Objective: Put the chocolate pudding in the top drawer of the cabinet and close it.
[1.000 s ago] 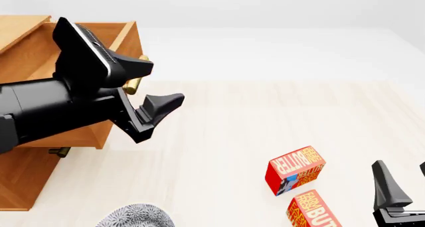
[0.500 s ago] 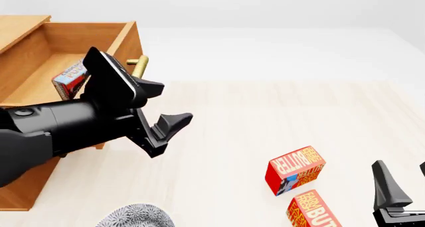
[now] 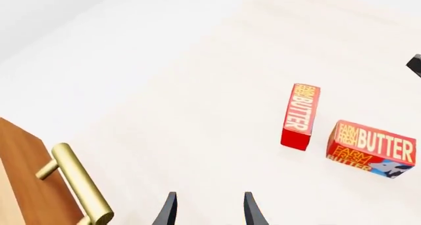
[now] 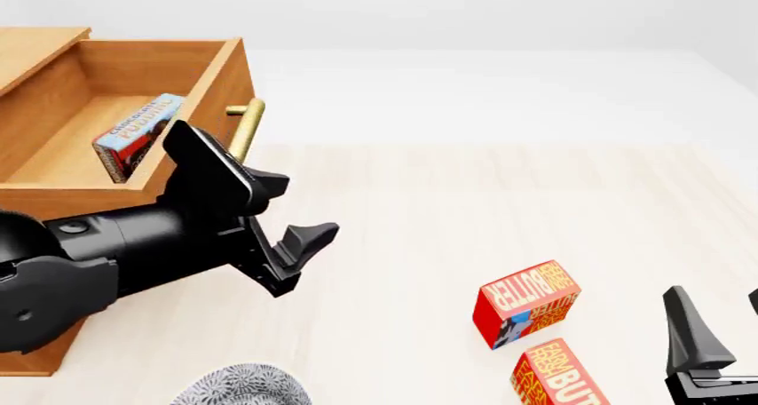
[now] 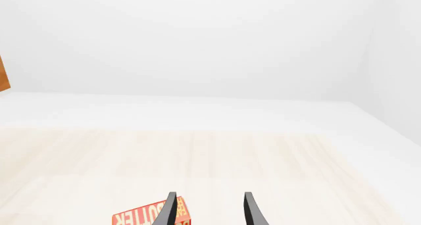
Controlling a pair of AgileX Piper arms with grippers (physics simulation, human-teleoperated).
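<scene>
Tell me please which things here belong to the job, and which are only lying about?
Belong to the job:
- small blue-and-brown chocolate pudding box, lying inside the drawer
- open light-brown wooden top drawer with brass bar handle
- empty left gripper

Only lying about:
- two red-orange butter boxes
- grey patterned round thing

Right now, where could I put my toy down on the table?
The wide bare stretch between the left gripper and the butter boxes is free, and so is the table beyond them. Near the boxes and the right gripper it's crowded.
</scene>
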